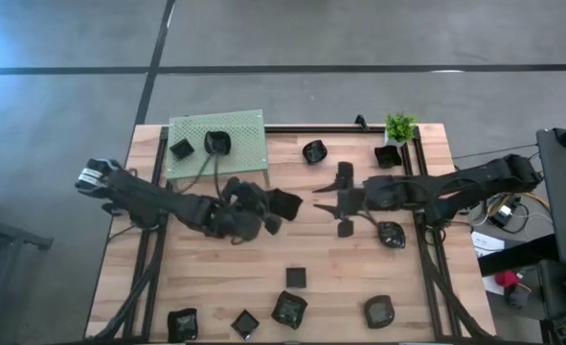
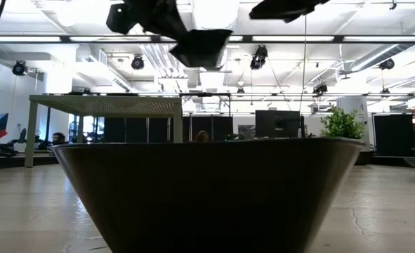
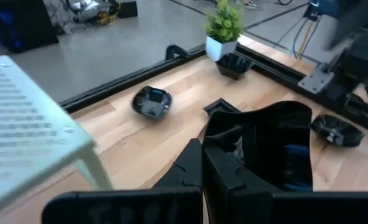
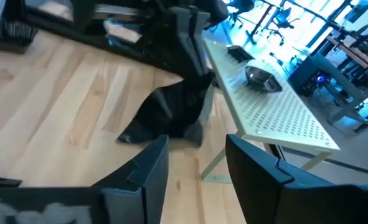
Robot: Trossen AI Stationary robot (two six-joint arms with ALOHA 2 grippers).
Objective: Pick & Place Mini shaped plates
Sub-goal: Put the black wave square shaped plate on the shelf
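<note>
Above the table's middle, my left gripper (image 1: 268,213) is shut on a mini black plate (image 1: 284,203); the left wrist view shows this plate (image 3: 277,149) just past the fingers. My right gripper (image 1: 343,202) faces it from the right, open and holding nothing, its fingers (image 4: 147,167) apart and short of the plate (image 4: 171,115). Two plates (image 1: 181,149) (image 1: 217,143) sit on the green perforated platform (image 1: 244,129) at the far left. Several more (image 1: 391,234) lie on the wood: at the far side (image 1: 314,151), under the right arm and along the near edge (image 1: 289,309). My left gripper pinches the plate's rim (image 3: 216,144) between its two fingers, which come nearly level from the table's left. The plate is lifted clear of the table (image 2: 200,46), tilted on edge, and sticks out beyond the fingertips toward the right gripper.
A small potted plant (image 1: 399,127) stands at the far right corner beside another plate (image 1: 388,156). Black rails (image 1: 426,259) run along the table's sides. One plate (image 2: 207,190) sits right before the low camera and blocks most of its view.
</note>
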